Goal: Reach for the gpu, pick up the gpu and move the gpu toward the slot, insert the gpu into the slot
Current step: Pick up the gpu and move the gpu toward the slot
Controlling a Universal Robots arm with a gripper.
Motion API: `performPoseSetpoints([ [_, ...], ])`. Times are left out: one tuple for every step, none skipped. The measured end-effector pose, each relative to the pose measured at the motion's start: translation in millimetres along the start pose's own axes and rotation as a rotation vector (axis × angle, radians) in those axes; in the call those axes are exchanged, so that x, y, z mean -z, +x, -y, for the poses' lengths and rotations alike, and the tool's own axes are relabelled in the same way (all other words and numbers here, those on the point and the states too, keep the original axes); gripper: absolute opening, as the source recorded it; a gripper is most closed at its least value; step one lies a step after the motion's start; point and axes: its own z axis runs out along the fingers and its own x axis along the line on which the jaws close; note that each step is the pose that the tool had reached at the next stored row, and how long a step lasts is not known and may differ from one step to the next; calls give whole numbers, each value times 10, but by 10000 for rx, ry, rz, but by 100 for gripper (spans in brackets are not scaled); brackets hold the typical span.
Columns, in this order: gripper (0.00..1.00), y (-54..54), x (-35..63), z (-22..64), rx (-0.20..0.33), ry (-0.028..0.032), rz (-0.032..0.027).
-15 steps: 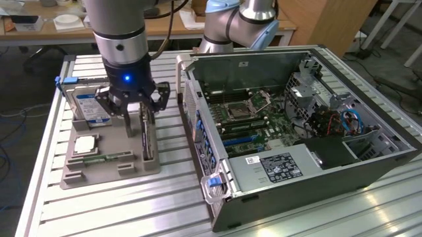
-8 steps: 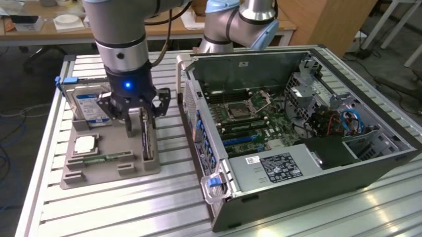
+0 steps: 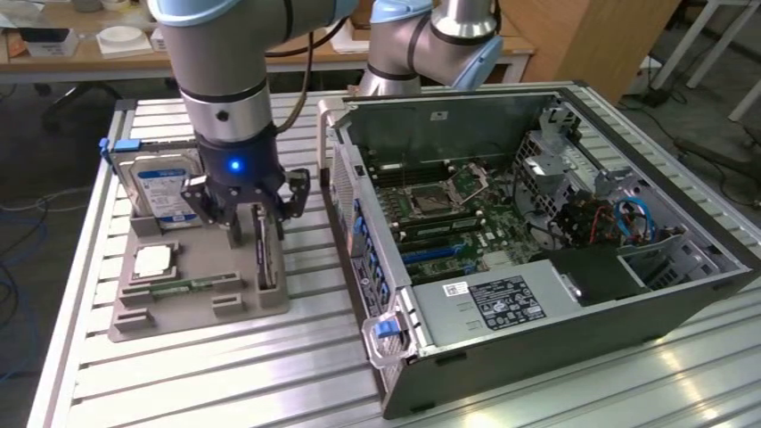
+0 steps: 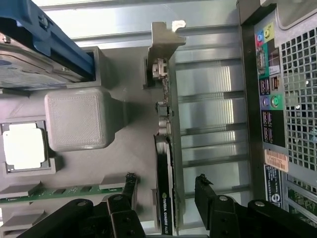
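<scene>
**Exterior view.** My arm descends almost vertically from the top of the frame, wrist pointing straight down over the grey holder tray point(image 3: 202, 308) on the slatted table point(image 3: 238, 374). My gripper point(image 3: 257, 234) hangs spread, one finger on each side of the gpu point(image 3: 266, 266), which stands on its long edge in the tray at the side nearer the computer case point(image 3: 571, 294). The hard drive point(image 3: 160, 183) stands upright in the tray toward the exterior view's left. The case lies open to the exterior view's right; the slot point(image 3: 434, 252) sits on its green motherboard point(image 3: 476, 214), well apart from the card.

**Wrist view.** My fingers point(image 4: 130, 191) are parted and straddle the gpu point(image 4: 163, 134) with a gap showing on either side; nothing is grasped. The card's silver bracket point(image 4: 161, 49) is at the end far from my fingers. A processor chip point(image 4: 22, 146) and a memory stick point(image 4: 59, 192) lie in the tray beside it.
</scene>
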Motion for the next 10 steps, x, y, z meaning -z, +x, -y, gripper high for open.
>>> performPoseSetpoints([
  [59, 0, -18, 1, 1, 1, -1],
  [59, 1, -35, 1, 1, 1, -4],
  [59, 2, -53, 1, 1, 2, -6],
  [59, 2, -71, 2, 1, 2, -7],
  [59, 3, -89, 2, 0, 1, -7],
  [59, 3, -106, 2, 1, 2, -7],
  [59, 4, -123, 2, 1, 1, -7],
  [59, 3, -133, 4, 1, 2, -7],
  [59, 4, -134, 4, 6, 3, -8],
  [59, 4, -134, 4, 12, 3, -9],
])
